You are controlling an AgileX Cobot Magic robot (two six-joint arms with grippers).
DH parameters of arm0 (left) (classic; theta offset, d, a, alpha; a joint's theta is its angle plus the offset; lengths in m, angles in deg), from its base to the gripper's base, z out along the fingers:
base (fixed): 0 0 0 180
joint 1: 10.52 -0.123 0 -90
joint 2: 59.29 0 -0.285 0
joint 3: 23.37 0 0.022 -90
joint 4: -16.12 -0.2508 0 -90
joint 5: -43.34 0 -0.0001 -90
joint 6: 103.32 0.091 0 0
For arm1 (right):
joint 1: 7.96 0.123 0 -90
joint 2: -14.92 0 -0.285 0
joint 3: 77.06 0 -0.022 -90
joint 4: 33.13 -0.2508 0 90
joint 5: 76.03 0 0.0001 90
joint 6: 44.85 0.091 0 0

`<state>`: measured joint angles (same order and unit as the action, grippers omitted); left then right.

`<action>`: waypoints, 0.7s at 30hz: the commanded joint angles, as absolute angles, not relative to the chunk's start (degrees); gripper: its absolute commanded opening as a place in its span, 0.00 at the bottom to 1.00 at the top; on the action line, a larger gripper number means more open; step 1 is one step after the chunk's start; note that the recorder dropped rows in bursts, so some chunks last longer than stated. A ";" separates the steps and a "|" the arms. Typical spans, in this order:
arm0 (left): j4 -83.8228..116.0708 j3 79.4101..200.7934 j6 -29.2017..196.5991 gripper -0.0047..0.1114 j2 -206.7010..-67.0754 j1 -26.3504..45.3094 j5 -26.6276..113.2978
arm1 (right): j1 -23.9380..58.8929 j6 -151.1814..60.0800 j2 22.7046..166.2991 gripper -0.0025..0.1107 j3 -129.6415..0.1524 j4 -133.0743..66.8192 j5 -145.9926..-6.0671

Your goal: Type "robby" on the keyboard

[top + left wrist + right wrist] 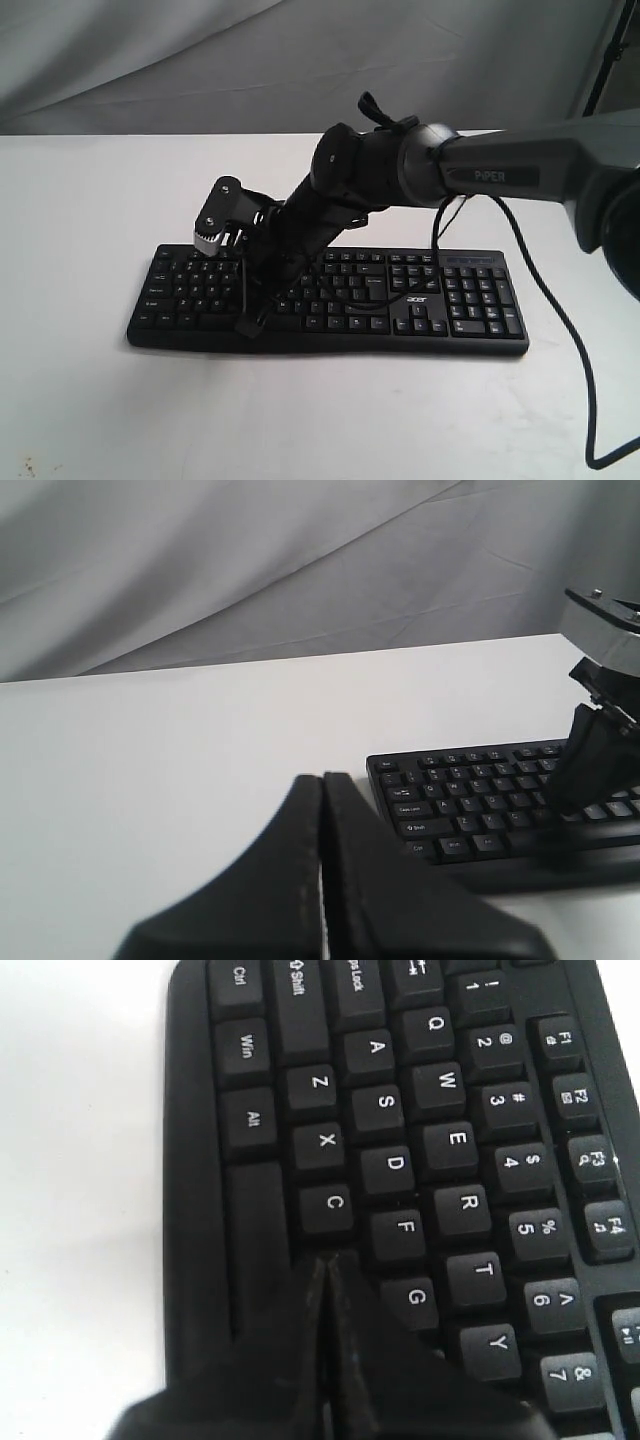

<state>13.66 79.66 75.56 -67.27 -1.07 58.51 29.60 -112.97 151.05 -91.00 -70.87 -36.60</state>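
The black keyboard (470, 300) with white legends and an acer logo lies across the middle of the white table (80, 200). My right gripper (250, 325) reaches over its left half from the right and is shut, with nothing held. In the right wrist view, this right gripper (330, 1258) has its tip low over the bottom letter row, right after the C key (327, 1207) and beside the space bar (255, 1230); whether it touches a key I cannot tell. My left gripper (322, 777) is shut and empty, off the left end of the keyboard (470, 810).
A thin black cable (395, 297) loops over the keys near the arrow cluster. A thicker cable (565, 340) hangs from the right arm (500, 170) down to the table at the right. Grey cloth (200, 60) backs the table.
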 commanded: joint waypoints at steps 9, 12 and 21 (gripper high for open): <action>13.39 79.41 75.40 0.04 -67.08 -0.71 58.20 | 29.24 -111.26 150.93 0.02 -91.28 -68.81 -38.09; 13.39 79.41 75.40 0.04 -67.08 -0.71 58.20 | 29.24 -110.49 151.03 0.02 -91.28 -68.02 -38.09; 13.39 79.41 75.40 0.04 -67.08 -0.71 58.20 | 29.24 -110.49 151.06 0.02 -91.28 -68.02 -38.24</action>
